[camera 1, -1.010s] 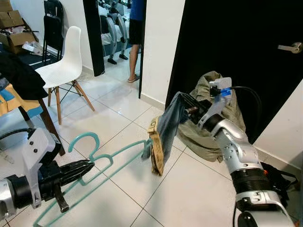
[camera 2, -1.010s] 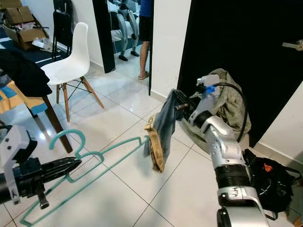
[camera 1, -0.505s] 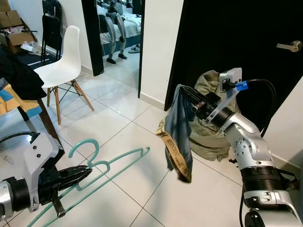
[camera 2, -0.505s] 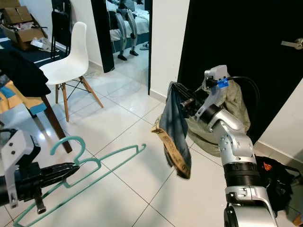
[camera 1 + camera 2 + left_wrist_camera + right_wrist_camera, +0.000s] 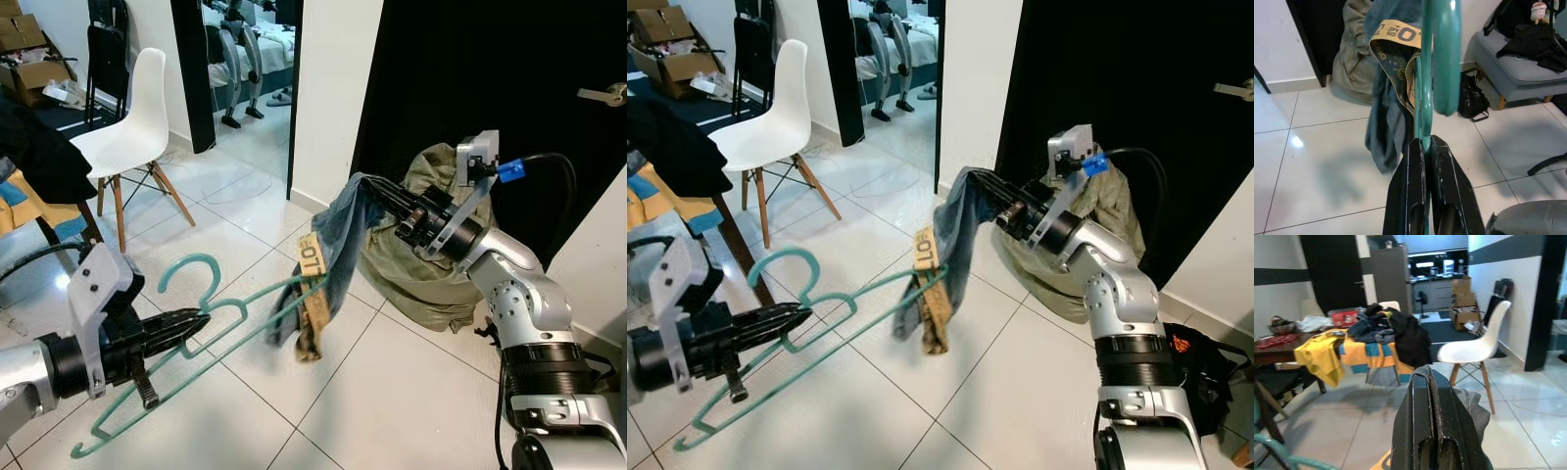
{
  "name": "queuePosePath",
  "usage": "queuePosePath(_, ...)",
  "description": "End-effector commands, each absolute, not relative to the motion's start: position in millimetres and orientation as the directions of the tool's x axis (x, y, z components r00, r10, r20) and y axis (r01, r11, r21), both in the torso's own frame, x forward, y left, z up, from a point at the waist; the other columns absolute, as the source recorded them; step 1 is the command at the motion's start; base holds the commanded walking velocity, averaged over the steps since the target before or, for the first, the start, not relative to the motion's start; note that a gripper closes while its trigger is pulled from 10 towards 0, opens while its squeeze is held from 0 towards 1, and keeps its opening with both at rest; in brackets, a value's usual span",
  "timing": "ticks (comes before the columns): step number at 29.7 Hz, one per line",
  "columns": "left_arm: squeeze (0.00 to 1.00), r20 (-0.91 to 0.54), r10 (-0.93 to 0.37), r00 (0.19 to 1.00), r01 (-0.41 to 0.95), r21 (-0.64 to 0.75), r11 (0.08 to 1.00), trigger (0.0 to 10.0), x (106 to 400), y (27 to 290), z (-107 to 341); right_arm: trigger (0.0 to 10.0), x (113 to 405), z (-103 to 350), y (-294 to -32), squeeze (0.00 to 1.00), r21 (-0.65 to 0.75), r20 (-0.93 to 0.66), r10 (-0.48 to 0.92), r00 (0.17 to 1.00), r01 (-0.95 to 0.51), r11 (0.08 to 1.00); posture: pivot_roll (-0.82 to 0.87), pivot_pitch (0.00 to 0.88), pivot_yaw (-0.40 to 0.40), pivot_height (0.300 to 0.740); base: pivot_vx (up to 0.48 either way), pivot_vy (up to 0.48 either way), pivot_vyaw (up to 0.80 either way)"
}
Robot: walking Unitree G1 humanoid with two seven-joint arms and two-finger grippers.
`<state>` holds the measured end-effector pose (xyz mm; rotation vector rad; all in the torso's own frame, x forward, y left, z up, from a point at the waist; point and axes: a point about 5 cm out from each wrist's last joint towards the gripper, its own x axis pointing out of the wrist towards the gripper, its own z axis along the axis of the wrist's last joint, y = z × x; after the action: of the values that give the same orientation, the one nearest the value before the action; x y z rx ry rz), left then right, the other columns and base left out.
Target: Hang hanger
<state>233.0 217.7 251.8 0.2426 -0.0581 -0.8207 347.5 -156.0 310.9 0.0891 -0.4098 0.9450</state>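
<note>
My left gripper point(image 5: 199, 319) is shut on the neck of a teal hanger point(image 5: 257, 306), just under its hook, and holds it low over the floor. The hanger's far end is in front of a hanging blue denim garment point(image 5: 339, 231) with a tan printed band point(image 5: 312, 271). My right gripper point(image 5: 370, 185) is shut on the top of that garment and holds it up in front of the black door. In the left wrist view the fingers point(image 5: 1411, 166) clamp the hanger point(image 5: 1425, 73), with the garment point(image 5: 1385, 117) behind its far end. In the right wrist view the gripper point(image 5: 1429, 374) pinches grey-blue cloth.
A white chair point(image 5: 129, 127) stands at the left, beside a table piled with clothes point(image 5: 1369, 340). An olive cloth heap point(image 5: 431, 269) lies against the black door point(image 5: 490, 69). A black bag point(image 5: 1190, 367) sits on the floor at the right. White tiles stretch ahead.
My right arm has swung the garment back to the left, toward the hanger. My left gripper has lifted the hanger, and its end now sits in front of the garment.
</note>
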Motion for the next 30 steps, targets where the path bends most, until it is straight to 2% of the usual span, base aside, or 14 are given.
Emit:
queuePosePath(1, 0.00, -0.031, -0.746, 0.666, 0.731, 0.230, 0.643, 10.0, 232, 215, 252, 10.0, 343, 312, -154, 0.00, -0.114, 0.380, 0.785, 0.489, -0.818, 0.564, 0.01, 0.184, -0.074, 0.740, 0.000, 0.000, 0.00)
queuePosePath(9, 0.00, -0.027, -0.764, 0.644, 0.751, 0.213, 0.625, 10.0, 227, 212, 253, 10.0, 346, 314, -156, 0.00, -0.115, 0.385, 0.772, 0.506, -0.804, 0.584, 0.01, 0.181, -0.073, 0.740, 0.000, 0.000, 0.00)
queuePosePath(11, 0.00, -0.028, -0.767, 0.641, 0.755, 0.203, 0.623, 10.0, 225, 212, 251, 10.0, 350, 316, -159, 0.00, -0.109, 0.399, 0.745, 0.535, -0.778, 0.618, 0.02, 0.179, -0.075, 0.740, 0.000, 0.000, 0.00)
queuePosePath(12, 0.00, -0.033, -0.769, 0.638, 0.760, 0.187, 0.622, 10.0, 221, 211, 248, 10.0, 357, 322, -164, 0.00, -0.086, 0.431, 0.688, 0.583, -0.733, 0.675, 0.02, 0.177, -0.077, 0.740, 0.000, 0.000, 0.00)
queuePosePath(14, 0.00, -0.039, -0.770, 0.636, 0.765, 0.165, 0.623, 10.0, 216, 209, 243, 10.0, 363, 328, -168, 0.00, -0.065, 0.461, 0.639, 0.615, -0.695, 0.716, 0.02, 0.175, -0.080, 0.740, 0.000, 0.000, 0.00)
queuePosePath(24, 0.00, -0.046, -0.750, 0.660, 0.745, 0.169, 0.646, 10.0, 213, 216, 243, 10.0, 364, 326, -170, 0.00, -0.060, 0.448, 0.650, 0.614, -0.704, 0.707, 0.03, 0.169, -0.083, 0.740, 0.000, 0.000, 0.00)
queuePosePath(30, 0.00, -0.052, -0.728, 0.684, 0.722, 0.191, 0.665, 10.0, 215, 222, 245, 10.0, 359, 323, -169, 0.00, -0.085, 0.427, 0.696, 0.577, -0.740, 0.667, 0.03, 0.168, -0.082, 0.740, 0.000, 0.000, 0.00)
